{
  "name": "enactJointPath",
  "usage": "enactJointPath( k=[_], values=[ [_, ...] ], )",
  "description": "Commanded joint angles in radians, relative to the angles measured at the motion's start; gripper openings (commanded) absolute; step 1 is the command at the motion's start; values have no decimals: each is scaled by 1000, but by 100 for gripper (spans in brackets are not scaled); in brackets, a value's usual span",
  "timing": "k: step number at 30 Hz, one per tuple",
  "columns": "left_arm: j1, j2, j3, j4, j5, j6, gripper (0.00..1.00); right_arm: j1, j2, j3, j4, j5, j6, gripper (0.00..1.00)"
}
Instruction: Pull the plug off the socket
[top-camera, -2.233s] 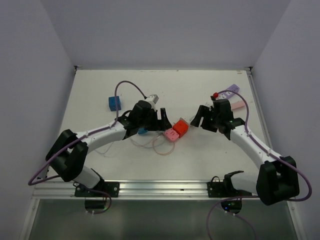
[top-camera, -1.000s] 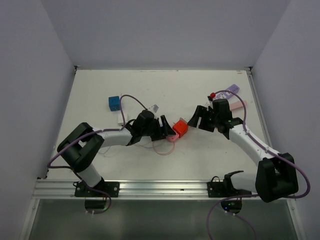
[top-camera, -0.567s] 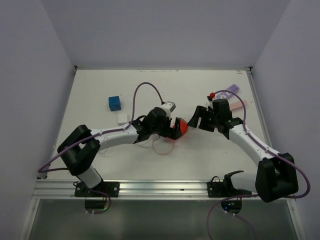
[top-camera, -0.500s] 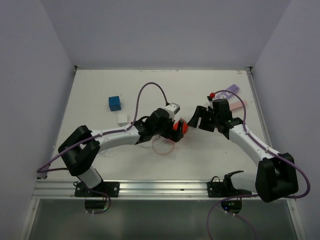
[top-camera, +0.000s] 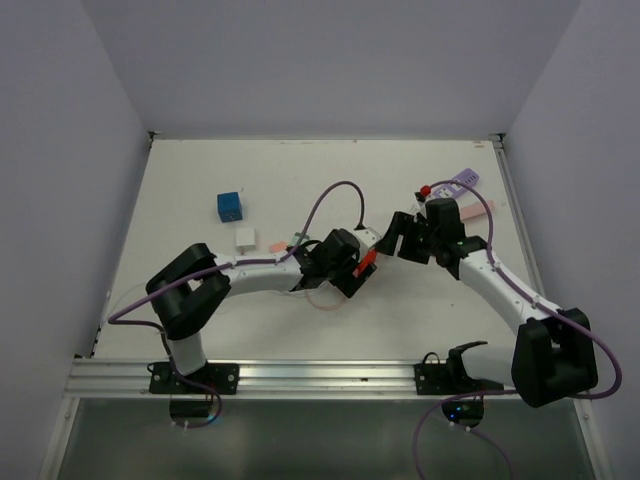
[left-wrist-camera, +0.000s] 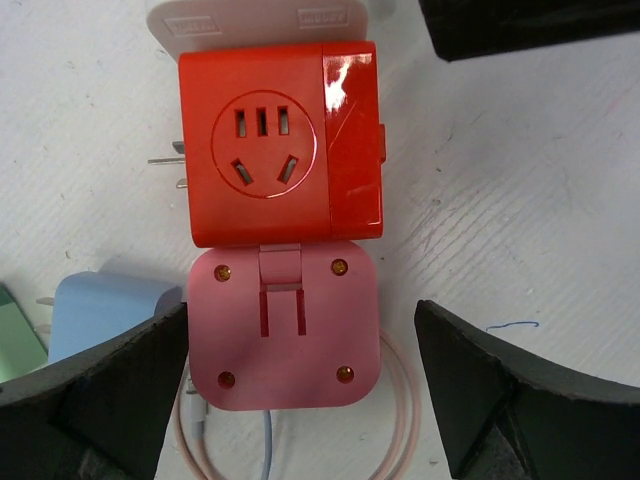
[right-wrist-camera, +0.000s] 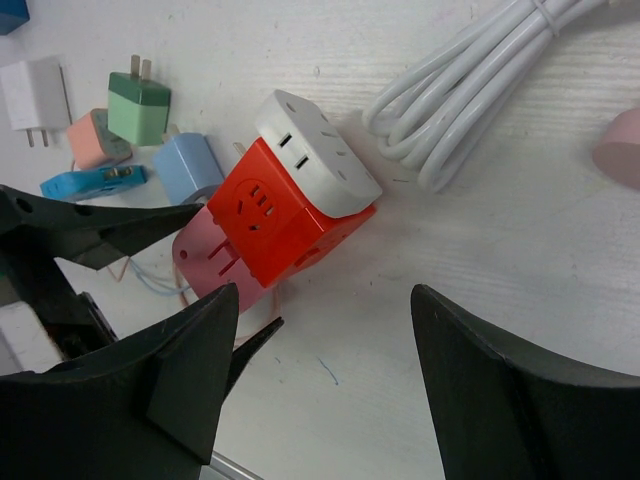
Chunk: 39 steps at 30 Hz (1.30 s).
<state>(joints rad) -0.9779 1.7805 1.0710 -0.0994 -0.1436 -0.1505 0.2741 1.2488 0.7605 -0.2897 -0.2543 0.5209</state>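
Note:
A red cube socket (left-wrist-camera: 280, 150) lies on the table with a white socket block (left-wrist-camera: 270, 20) on its far side. A pink square plug (left-wrist-camera: 283, 325) sits tight against its near side. My left gripper (left-wrist-camera: 300, 385) is open wide, one finger on each side of the pink plug and neither touching it. In the top view the left gripper (top-camera: 350, 268) covers the plug, and only part of the red socket (top-camera: 366, 259) shows. My right gripper (right-wrist-camera: 345, 350) is open and empty, hanging just right of the red socket (right-wrist-camera: 275, 215) and the pink plug (right-wrist-camera: 205, 260).
A pink cable loop (left-wrist-camera: 395, 400) lies under the plug. Small chargers lie to the left: green (right-wrist-camera: 138, 110), salmon (right-wrist-camera: 92, 138), light blue (right-wrist-camera: 188, 165) and white (top-camera: 245, 238). A blue cube (top-camera: 229, 206) is at far left. A coiled white cable (right-wrist-camera: 470, 80) and lavender item (top-camera: 462, 182) are behind the right arm.
My left arm has swung right and come over the pink plug, and its gripper has opened wide. The red socket has not moved. The right arm has not moved.

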Motion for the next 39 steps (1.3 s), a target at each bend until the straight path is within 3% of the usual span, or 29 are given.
enactJointPath(
  k=[1, 12, 15, 19, 23, 27, 33, 39],
  values=[
    [-10, 20, 44, 6, -31, 49, 95, 2, -42, -10, 3, 0, -1, 73],
    [-10, 69, 70, 24, -50, 37, 81, 2, -60, -32, 9, -3, 7, 73],
    [-10, 82, 79, 7, -50, 29, 74, 2, -63, -35, 11, -3, 10, 73],
    [-11, 71, 76, 6, -57, 16, 55, 2, -74, -52, 27, -11, 43, 73],
    [-8, 57, 83, 13, -41, -18, 38, 2, -81, -125, 160, -60, 164, 75],
    [-5, 39, 98, 23, -2, -93, 22, 2, -95, -239, 314, -85, 316, 85],
    [11, -3, 93, 66, 44, -202, 15, 2, -114, -309, 457, -56, 428, 97],
    [42, -39, 50, 136, 84, -306, 11, 2, -71, -363, 601, -51, 542, 99]
  ],
)
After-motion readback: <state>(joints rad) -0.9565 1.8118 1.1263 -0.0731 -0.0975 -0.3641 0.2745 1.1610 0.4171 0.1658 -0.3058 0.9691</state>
